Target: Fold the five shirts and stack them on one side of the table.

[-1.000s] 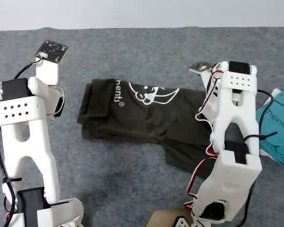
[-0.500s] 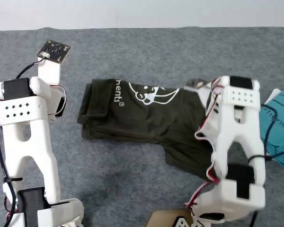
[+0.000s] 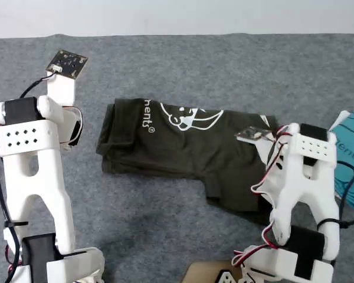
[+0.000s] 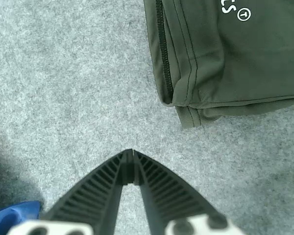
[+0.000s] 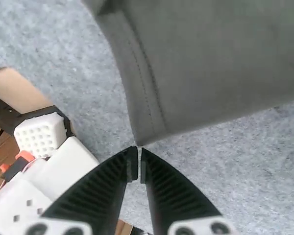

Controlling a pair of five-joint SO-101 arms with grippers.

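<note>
high view checked first: found dark olive shirt (image 3: 177,144) partly folded on grey felt table cover (image 3: 165,65), spread between the arms, one end under the right arm. noted teal shirt (image 3: 349,156) outboard of the right arm, at the picture's edge. left wrist view: recorded left gripper (image 4: 133,155) with fingers pressed tip to tip, gripping nothing, over bare felt; placed dark olive shirt's folded corner ahead of the tips and off to one side, apart from them. right wrist view: recorded right gripper (image 5: 138,155) closed to a hairline slit, nothing between the fingers; placed a stitched hem of dark olive shirt just ahead of the tips, contact not determinable.
</note>
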